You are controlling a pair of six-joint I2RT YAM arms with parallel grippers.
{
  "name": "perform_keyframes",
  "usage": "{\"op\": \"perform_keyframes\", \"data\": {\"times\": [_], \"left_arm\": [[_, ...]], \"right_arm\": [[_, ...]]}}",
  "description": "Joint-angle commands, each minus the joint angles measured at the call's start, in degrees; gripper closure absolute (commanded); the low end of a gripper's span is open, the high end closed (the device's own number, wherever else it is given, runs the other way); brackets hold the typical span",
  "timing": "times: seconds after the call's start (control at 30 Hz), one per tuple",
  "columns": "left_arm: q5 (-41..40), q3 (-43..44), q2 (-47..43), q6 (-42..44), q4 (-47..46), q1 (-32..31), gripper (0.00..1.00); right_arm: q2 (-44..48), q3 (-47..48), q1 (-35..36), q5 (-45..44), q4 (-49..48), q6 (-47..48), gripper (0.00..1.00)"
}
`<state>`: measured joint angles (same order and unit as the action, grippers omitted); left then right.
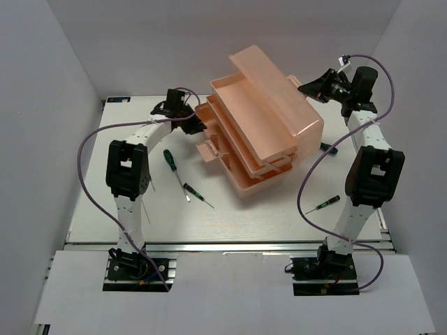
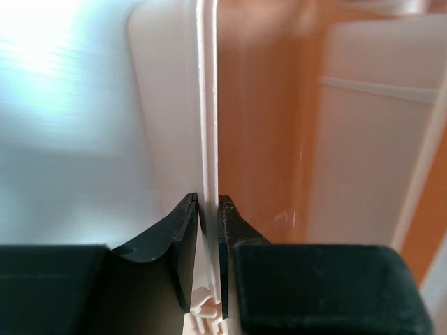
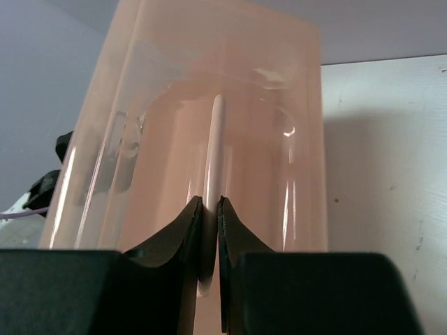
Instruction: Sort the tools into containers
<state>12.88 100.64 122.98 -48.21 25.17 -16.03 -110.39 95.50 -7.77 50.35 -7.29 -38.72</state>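
The salmon-pink toolbox (image 1: 269, 105) stands open mid-table, lid raised and trays (image 1: 241, 150) stepped out toward the left. My left gripper (image 1: 198, 125) (image 2: 208, 202) is shut on the thin upright rim (image 2: 207, 105) of the left tray end. At the box's far right, my right gripper (image 1: 305, 88) (image 3: 209, 202) is shut on the lid's slim moulded handle ridge (image 3: 216, 139). Green-handled screwdrivers lie loose on the table: one (image 1: 170, 159) and a shorter one (image 1: 193, 191) left of the box, another (image 1: 327, 203) front right, and one (image 1: 329, 148) close to the box's right side.
Grey walls enclose the white table (image 1: 265, 216) on the left, back and right. Purple cables (image 1: 87, 150) loop beside both arms. The table's front edge (image 1: 230, 243) runs just beyond the arm bases.
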Motion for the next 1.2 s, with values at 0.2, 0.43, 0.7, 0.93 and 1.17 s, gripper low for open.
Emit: {"op": "perform_keyframes", "data": {"times": [0.2,0.43,0.7,0.93,1.17], "left_arm": [[-5.06,-3.08,-5.82,7.42,6.04,10.06,0.79],[-1.55,-2.29,-3.62,6.9,4.89,10.06,0.79],[-1.28,-1.5,-3.71,7.16,5.5,10.06,0.77],[-0.32,-3.61,-4.41,6.9,4.1,10.06,0.77],[0.47,-4.66,-4.68,6.19,2.26,10.06,0.77]], "right_arm": [[-7.29,0.91,-2.43,2.12,-6.25,3.91,1.0],[-9.58,2.67,-0.67,0.19,-0.63,10.76,0.93],[-11.25,6.62,-1.19,-5.96,7.98,25.0,0.5],[-10.9,10.14,-2.86,-10.79,17.3,35.54,0.44],[-6.25,10.14,-4.44,-15.63,25.73,50.21,0.4]]}}
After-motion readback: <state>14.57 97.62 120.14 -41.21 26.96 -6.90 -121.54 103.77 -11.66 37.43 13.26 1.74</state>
